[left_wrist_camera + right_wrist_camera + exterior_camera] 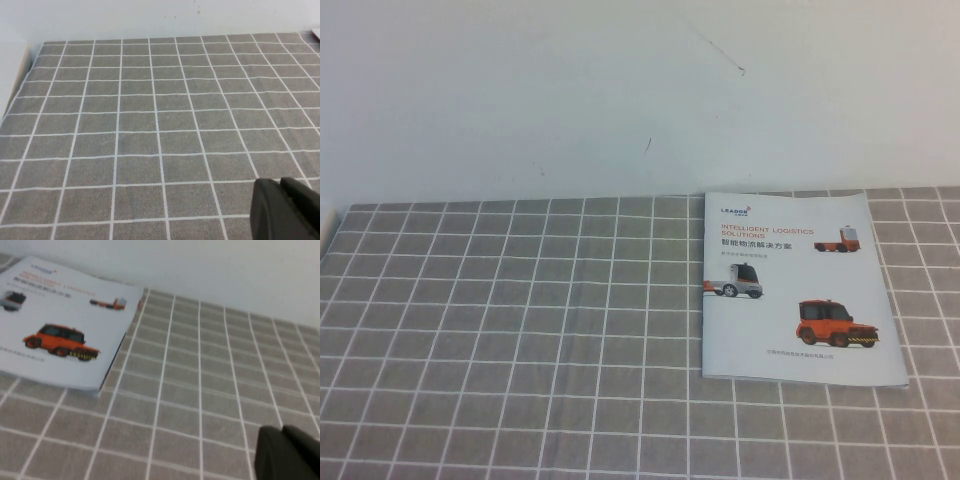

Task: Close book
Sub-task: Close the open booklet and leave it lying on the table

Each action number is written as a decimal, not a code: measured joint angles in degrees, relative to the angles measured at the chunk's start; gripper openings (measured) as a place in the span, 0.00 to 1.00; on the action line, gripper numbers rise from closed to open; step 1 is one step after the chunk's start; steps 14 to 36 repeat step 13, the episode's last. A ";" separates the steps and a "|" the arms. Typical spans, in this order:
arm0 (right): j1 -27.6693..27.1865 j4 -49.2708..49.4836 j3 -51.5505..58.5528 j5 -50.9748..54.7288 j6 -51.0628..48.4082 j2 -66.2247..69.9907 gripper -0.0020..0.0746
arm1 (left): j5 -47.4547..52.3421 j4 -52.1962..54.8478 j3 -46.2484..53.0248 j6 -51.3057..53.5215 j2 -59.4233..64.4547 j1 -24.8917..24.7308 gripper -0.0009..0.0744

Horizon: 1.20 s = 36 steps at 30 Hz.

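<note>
Evidently the book (800,290) already lies shut, cover up and flat, on the right part of the grey checked cloth (520,330) covering the counter, its far edge at the cloth's far edge; it looks thin, light, bendy and glossy, so likely slippery; any hold belongs at the free edge facing the cloth's right side; the left gripper (286,205) hangs over the cloth's bare left part, the right gripper (286,447) over its right part beside the book; whether either set of jaws is open, I cannot tell.
</note>
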 joint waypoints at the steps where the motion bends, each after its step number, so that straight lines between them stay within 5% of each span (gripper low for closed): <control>1: -0.24 0.00 0.00 1.25 0.60 -0.11 0.02 | 0.00 0.00 0.00 0.00 0.00 0.00 0.01; 36: -1.26 -0.13 -0.23 2.67 2.06 -0.11 0.02 | 0.04 0.00 0.00 0.00 0.00 0.00 0.01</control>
